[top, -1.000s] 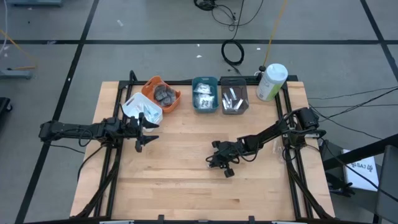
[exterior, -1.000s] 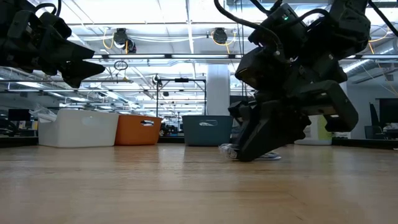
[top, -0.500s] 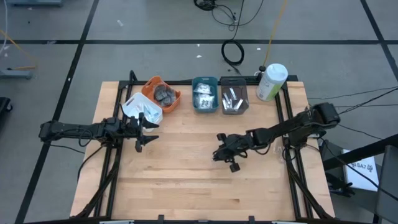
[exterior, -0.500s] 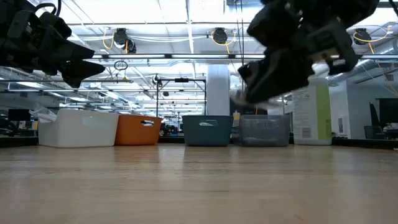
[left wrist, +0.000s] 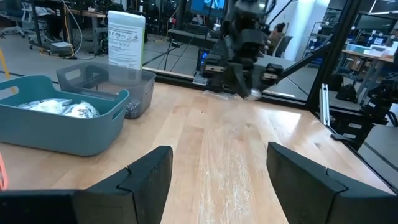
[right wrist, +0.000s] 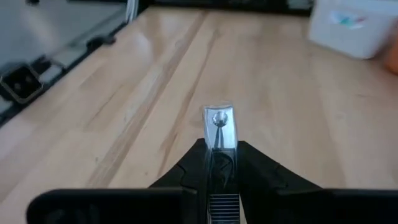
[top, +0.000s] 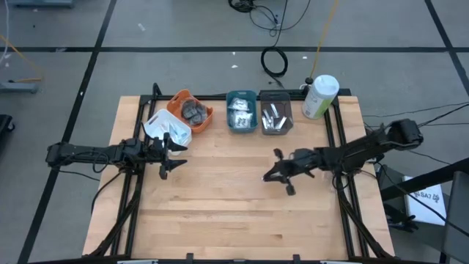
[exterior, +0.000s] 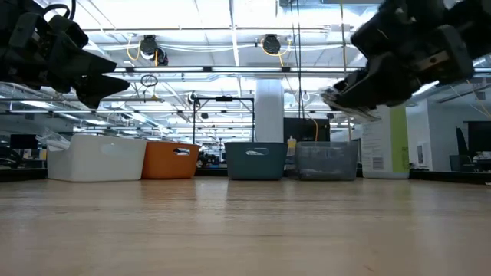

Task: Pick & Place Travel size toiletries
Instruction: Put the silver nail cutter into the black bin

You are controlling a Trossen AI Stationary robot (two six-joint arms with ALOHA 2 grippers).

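My right gripper (top: 275,174) hangs above the middle of the table, to the right, shut on a small silvery item (right wrist: 219,123), which also shows in the low view (exterior: 336,102). My left gripper (top: 173,155) is open and empty, held above the table's left part beside the white bin (top: 167,128); its fingers (left wrist: 148,177) frame the left wrist view. The orange bin (top: 190,110) holds dark grey discs, the teal bin (top: 241,111) white packets, and the grey bin (top: 275,116) silver tubes. All the bins stand along the far edge. My right gripper pinches the silvery item's near end (right wrist: 217,149) between its two fingers (right wrist: 249,163). The item's free end with a round shiny spot (right wrist: 219,118) sticks out ahead of the fingertips. The item is lifted clear of the table.
A big white-and-green bottle (top: 320,95) stands at the far right corner, next to the grey bin. Black frame rails (top: 338,139) run along the table's left and right sides. Bare wood lies in front of the bins.
My right gripper has risen from the table top with the silvery item, which lay on the wood a second ago and is now lifted clear. The gripper has also gone toward the table's right and far edges.
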